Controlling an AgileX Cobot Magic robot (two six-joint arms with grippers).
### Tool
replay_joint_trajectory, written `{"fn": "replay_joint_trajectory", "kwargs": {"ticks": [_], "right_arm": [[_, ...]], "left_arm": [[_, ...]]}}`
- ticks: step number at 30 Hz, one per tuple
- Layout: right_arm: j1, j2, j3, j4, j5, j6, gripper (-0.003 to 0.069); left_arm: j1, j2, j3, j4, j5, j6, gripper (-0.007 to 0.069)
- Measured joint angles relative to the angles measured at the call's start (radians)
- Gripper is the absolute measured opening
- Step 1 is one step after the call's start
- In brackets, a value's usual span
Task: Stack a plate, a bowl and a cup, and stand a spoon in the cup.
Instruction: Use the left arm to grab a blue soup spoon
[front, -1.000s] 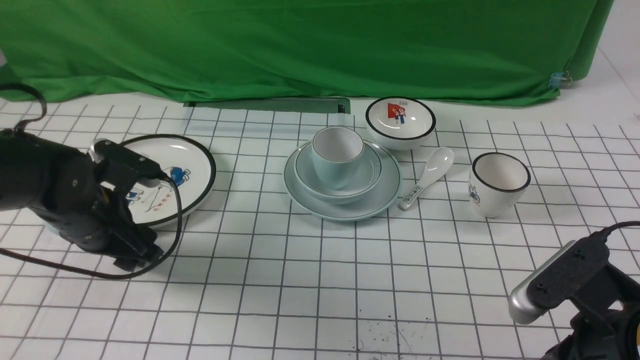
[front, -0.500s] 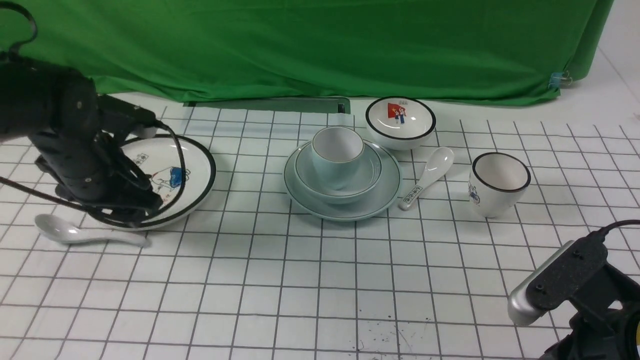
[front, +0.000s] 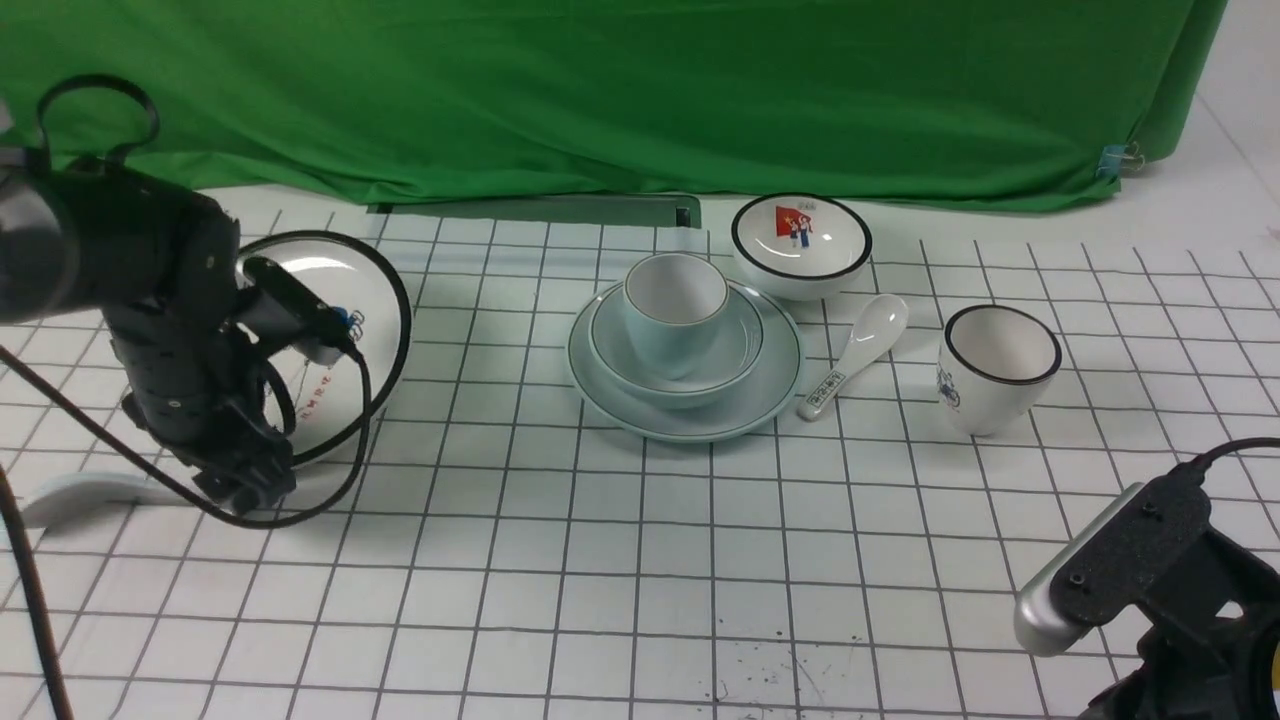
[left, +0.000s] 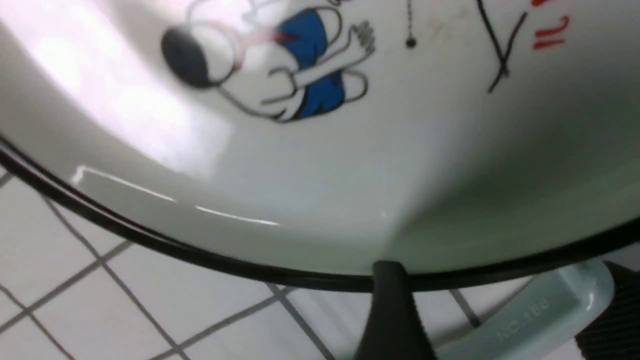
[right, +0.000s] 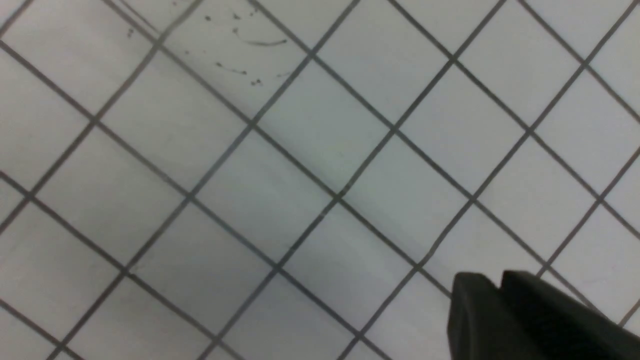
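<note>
The pale blue-green cup (front: 672, 315) stands in the bowl (front: 735, 350), which sits on the plate (front: 760, 395) at the table's middle. The plain white spoon (front: 70, 497) lies at the far left near the front; its handle end (left: 525, 315) runs between my left gripper's jaws. My left gripper (front: 245, 490) is down at the table by the cartoon plate's near rim, jaws apart with a gap showing beside the handle. One of its fingers (left: 390, 310) overlaps that rim. My right gripper (right: 492, 280) is shut and empty, low at the front right.
The white cartoon plate (front: 330, 270) is tipped up behind my left arm. A white bowl with a red flag (front: 800, 245), a spoon with a printed handle (front: 862, 350) and a black-rimmed cup (front: 998, 365) stand right of the stack. A green curtain hangs behind.
My left arm has dropped toward the front, onto the spoon's handle end. The spoon has slid left and nearer. The cartoon plate's far rim has risen. The right arm has not moved.
</note>
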Motion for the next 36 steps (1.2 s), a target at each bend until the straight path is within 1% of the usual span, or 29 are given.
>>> {"fn": "replay_joint_trajectory", "kwargs": {"ticks": [1,3,7,10,12,13,14,15,16,17,19,20,22,24,28,30,33,36], "right_arm": [[0.000,0.000,0.000,0.000,-0.005,0.000,0.0101],[0.000,0.000,0.000,0.000,-0.010,0.000,0.0102],[0.000,0.000,0.000,0.000,-0.026,0.000,0.0103],[0.000,0.000,0.000,0.000,-0.031,0.000,0.0104],[0.000,0.000,0.000,0.000,-0.032,0.000,0.0105],[0.000,0.000,0.000,0.000,-0.032,0.000,0.0105],[0.000,0.000,0.000,0.000,-0.032,0.000,0.0106],[0.000,0.000,0.000,0.000,-0.032,0.000,0.0108],[0.000,0.000,0.000,0.000,-0.032,0.000,0.0108],[0.000,0.000,0.000,0.000,-0.032,0.000,0.0110],[0.000,0.000,0.000,0.000,-0.032,0.000,0.0113],[0.000,0.000,0.000,0.000,-0.032,0.000,0.0115],[0.000,0.000,0.000,0.000,-0.032,0.000,0.0116],[0.000,0.000,0.000,0.000,-0.032,0.000,0.0118],[0.000,0.000,0.000,0.000,-0.032,0.000,0.0122],[0.000,0.000,0.000,0.000,-0.032,-0.001,0.0122],[0.000,0.000,0.000,0.000,-0.036,-0.001,0.0123],[0.000,0.000,0.000,0.000,-0.041,-0.001,0.0123]], "left_arm": [[0.000,0.002,-0.004,0.012,-0.003,-0.002,0.0300],[0.000,0.002,-0.005,0.018,-0.008,-0.036,0.0213],[0.000,0.002,-0.019,0.000,0.014,-0.075,0.0169],[0.000,0.004,-0.036,-0.026,0.049,-0.081,0.0200],[0.000,0.005,-0.058,-0.044,0.081,-0.082,0.0271],[0.000,0.005,-0.058,-0.045,0.081,-0.083,0.0278],[0.000,0.002,-0.074,-0.046,0.099,-0.084,0.0342],[0.000,0.000,-0.086,-0.040,0.114,-0.084,0.0388],[0.000,0.000,-0.086,-0.040,0.114,-0.084,0.0388],[0.000,0.000,-0.090,-0.019,0.132,-0.078,0.0435],[0.004,0.000,-0.091,0.006,0.161,-0.035,0.0486],[0.007,0.000,-0.092,0.013,0.170,-0.010,0.0496],[0.021,0.000,-0.092,0.017,0.176,0.036,0.0498],[0.029,0.000,-0.092,0.019,0.176,0.050,0.0496],[0.085,0.005,-0.092,0.010,0.176,0.086,0.0456],[0.114,0.020,-0.093,-0.006,0.174,0.099,0.0423],[0.129,0.039,-0.093,-0.023,0.174,0.109,0.0383],[0.130,0.049,-0.093,-0.050,0.166,0.124,0.0360]]}}
